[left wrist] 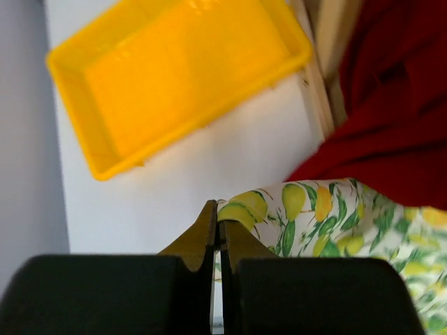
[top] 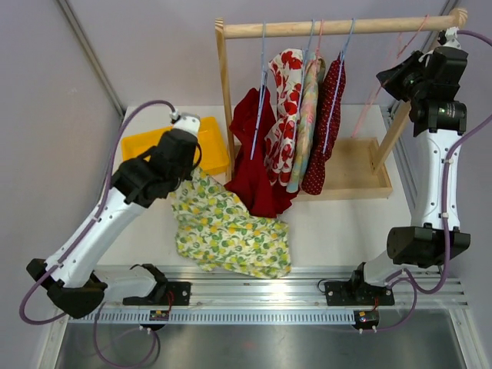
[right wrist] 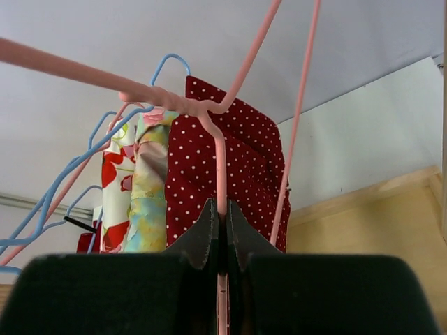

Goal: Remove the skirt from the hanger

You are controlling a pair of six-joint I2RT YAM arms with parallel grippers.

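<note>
The lemon-print skirt (top: 231,231) hangs from my raised left gripper in front of the rack, off any hanger. My left gripper (top: 182,178) is shut on its upper left edge; in the left wrist view the fingers (left wrist: 218,227) pinch the skirt's cloth (left wrist: 335,223) well above the table. My right gripper (top: 392,77) is high at the right end of the rail. It is shut on a bare pink hanger (top: 377,96), whose wire (right wrist: 221,174) runs between the closed gripper (right wrist: 222,209) in the right wrist view.
A wooden rack with a top rail (top: 338,27) and a base (top: 361,165) holds a red garment (top: 254,161), a red-floral one (top: 284,100), a pastel one (top: 307,115) and a polka-dot one (top: 330,115) on blue and pink hangers. A yellow tray (top: 211,146) stands at the back left.
</note>
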